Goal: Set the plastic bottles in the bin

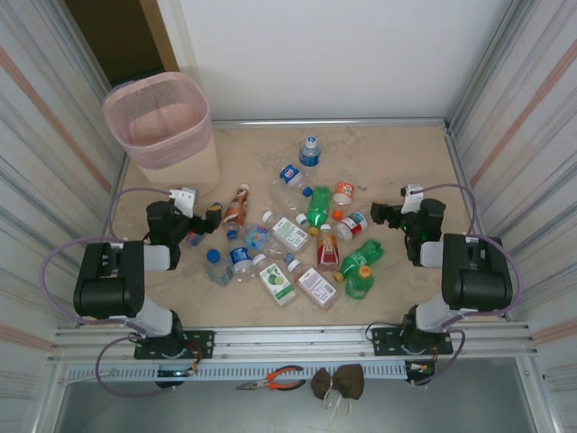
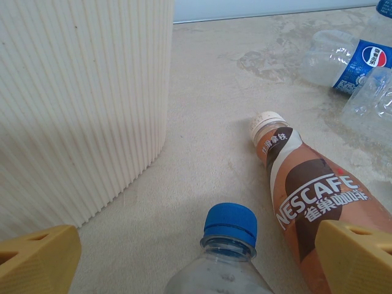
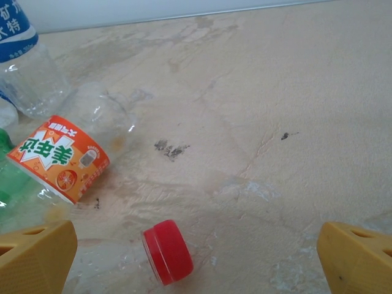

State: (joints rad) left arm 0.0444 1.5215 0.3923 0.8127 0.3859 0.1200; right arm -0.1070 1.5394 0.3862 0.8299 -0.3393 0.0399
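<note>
Upright at upper left of the overhead frame, tall pale pink mesh plastic bin (image 1: 165, 122) with cream lower body. At centre left and centre right, left gripper (image 1: 206, 219) and right gripper (image 1: 379, 214), fingers spread wide, holding nothing. Between them at centre, small clear, green and orange-red plastic bottles (image 1: 290, 233), scattered outside the bin

Pink mesh bin (image 1: 167, 117); brown Nescafe bottle (image 2: 309, 202); yellow fingers (image 2: 352, 257)
</note>
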